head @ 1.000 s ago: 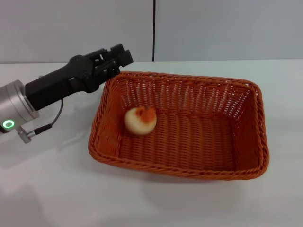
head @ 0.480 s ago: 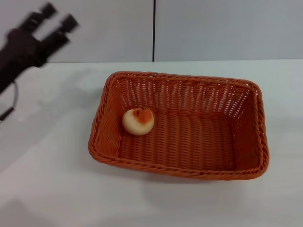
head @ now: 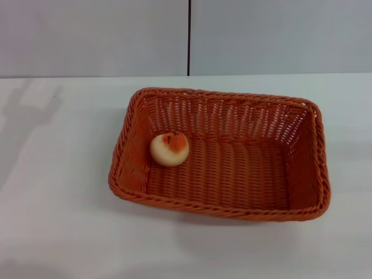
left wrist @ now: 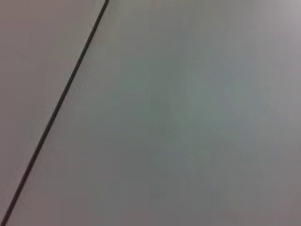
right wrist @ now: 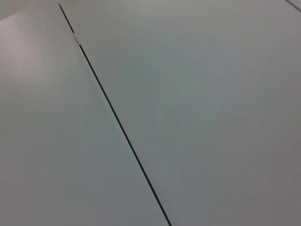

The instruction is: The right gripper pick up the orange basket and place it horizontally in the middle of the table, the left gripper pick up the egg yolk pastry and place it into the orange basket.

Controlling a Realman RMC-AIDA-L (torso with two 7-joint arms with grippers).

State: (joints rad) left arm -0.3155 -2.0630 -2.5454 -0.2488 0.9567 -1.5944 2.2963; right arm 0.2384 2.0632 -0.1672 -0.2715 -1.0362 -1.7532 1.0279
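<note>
Looking for my own fingers, I find none: neither the left gripper nor the right gripper shows in the head view, and both wrist views give only a plain grey wall with a thin dark seam (right wrist: 117, 123), so I cannot tell how far either pair stands open or whether it holds anything. Out from there, the egg yolk pastry (head: 169, 148) sits upright on the floor of the orange basket (head: 317, 152), close to the basket's left end wall and well apart from its right end. The basket lies flat with its long side running across, near the middle of the table (head: 58, 221), a little toward the far edge. Judging from that, both steps look done: basket set, pastry inside. My next move calls for little, I think: keep both arms clear of the basket and leave it undisturbed.
</note>
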